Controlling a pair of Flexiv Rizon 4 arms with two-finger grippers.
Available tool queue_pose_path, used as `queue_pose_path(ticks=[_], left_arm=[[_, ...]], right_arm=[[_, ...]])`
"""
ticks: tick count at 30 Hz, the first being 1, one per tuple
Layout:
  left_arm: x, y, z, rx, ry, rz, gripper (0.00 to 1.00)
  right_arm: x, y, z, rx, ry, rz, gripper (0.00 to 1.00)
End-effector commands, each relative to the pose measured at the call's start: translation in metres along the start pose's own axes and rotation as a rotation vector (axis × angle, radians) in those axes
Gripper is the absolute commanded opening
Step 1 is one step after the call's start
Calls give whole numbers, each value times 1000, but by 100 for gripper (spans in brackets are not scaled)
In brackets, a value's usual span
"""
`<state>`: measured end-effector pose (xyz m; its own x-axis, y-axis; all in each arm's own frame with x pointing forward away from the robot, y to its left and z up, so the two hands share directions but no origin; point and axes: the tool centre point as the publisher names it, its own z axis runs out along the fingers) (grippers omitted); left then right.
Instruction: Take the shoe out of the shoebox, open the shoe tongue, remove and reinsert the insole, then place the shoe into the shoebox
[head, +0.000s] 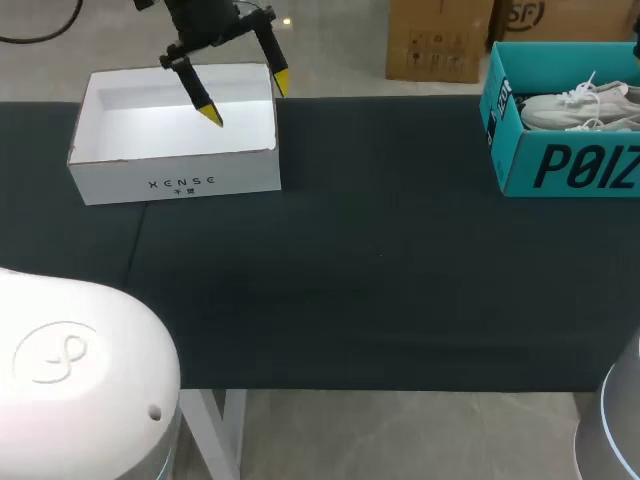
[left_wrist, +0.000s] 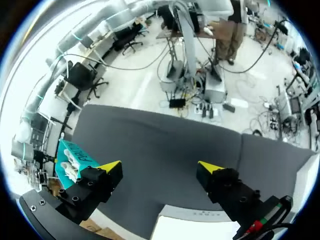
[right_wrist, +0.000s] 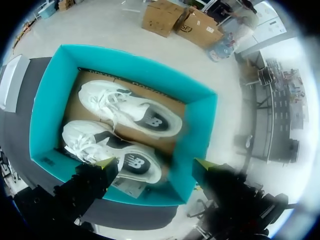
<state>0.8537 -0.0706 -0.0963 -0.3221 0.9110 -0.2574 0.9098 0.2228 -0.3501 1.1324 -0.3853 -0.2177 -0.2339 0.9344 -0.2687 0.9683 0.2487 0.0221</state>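
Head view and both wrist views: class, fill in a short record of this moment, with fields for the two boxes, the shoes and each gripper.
teal shoebox: open, at the far right of the table, holding two shoes
shoes: white, side by side in the teal shoebox, toes pointing the same way
white box: open-topped, at the table's far left
left gripper: open, over the white box, holding nothing
right gripper: open, above the teal shoebox, holding nothing
task stage: no shoe taken out yet

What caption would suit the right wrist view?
Right tool, open, hovers over the teal shoebox, which holds two white shoes side by side.
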Motion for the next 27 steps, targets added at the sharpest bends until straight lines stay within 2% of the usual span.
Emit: queue_pose_path(ticks=[1,11,12,13,14,15,17,18,19,20,27], left_arm=[[-5,-3,-3,-35,195,-212,100],[-5,-3,-3,-35,195,-212,100],[-5,1,0,-107,137,-315,100],[-4,12,1,-116,-12,-463,100],[-2,19,3,-69,-108,-611,100],[3,20,8,-126,-244,-747,100],[14,23,15,-123,-355,-926,100],[23,26,16,-162,-394,-1010,100],[31,29,16,-140,-466,-1070,100],[38,30,16,-168,-496,-1135,100],[38,30,16,-168,-496,-1135,100]], right_arm=[[0,0,0,0,0,1,100],[0,0,0,0,0,1,100],[0,0,0,0,0,1,100],[0,0,0,0,0,1,100],[0,0,0,0,0,1,100],[0,0,0,0,0,1,100],[0,0,0,0,0,1,100],[0,0,0,0,0,1,100],[0,0,0,0,0,1,100],[0,0,0,0,0,1,100],[0,0,0,0,0,1,100]])
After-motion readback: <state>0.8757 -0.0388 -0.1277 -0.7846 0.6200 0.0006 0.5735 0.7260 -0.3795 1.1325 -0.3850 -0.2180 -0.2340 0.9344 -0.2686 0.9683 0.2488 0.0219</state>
